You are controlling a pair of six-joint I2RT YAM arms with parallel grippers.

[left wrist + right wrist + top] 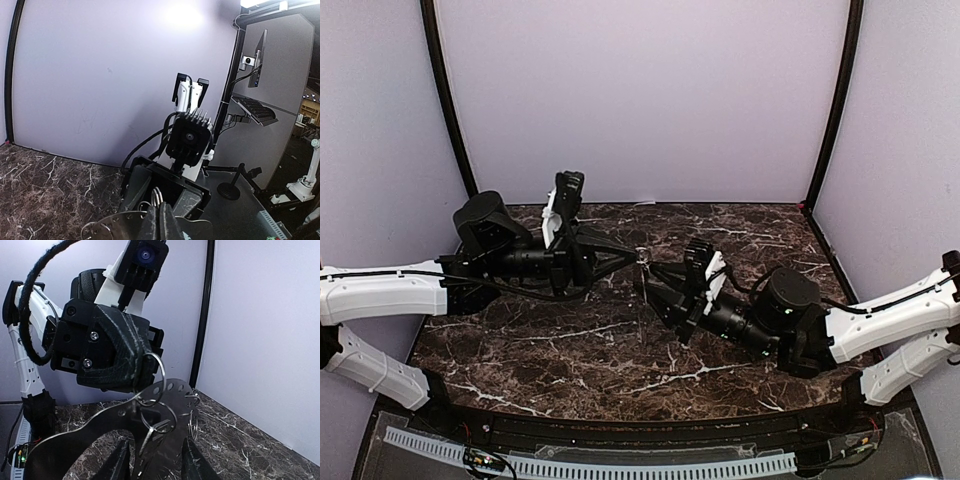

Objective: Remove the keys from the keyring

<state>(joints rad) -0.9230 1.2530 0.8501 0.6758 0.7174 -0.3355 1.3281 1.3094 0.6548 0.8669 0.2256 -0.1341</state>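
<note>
Keyring (175, 395) held in mid-air between two pincers above the counter (570, 350), near its centre.

The left pincer (142, 380), reaching in from 9 o'clock in the top view, is clamped on a wire split ring (161, 365) linked to the keyring. The right pincer (156, 462) comes from 4 o'clock and is the nearer one: the keyring lies low in the frame, long axis running 8 to 2 in its wrist view. Its fingers stand apart either side of the keyring's lower part, and I cannot tell whether they press it. Count: one keyring, at least two wire rings, one small key-like piece (156, 429).
</note>
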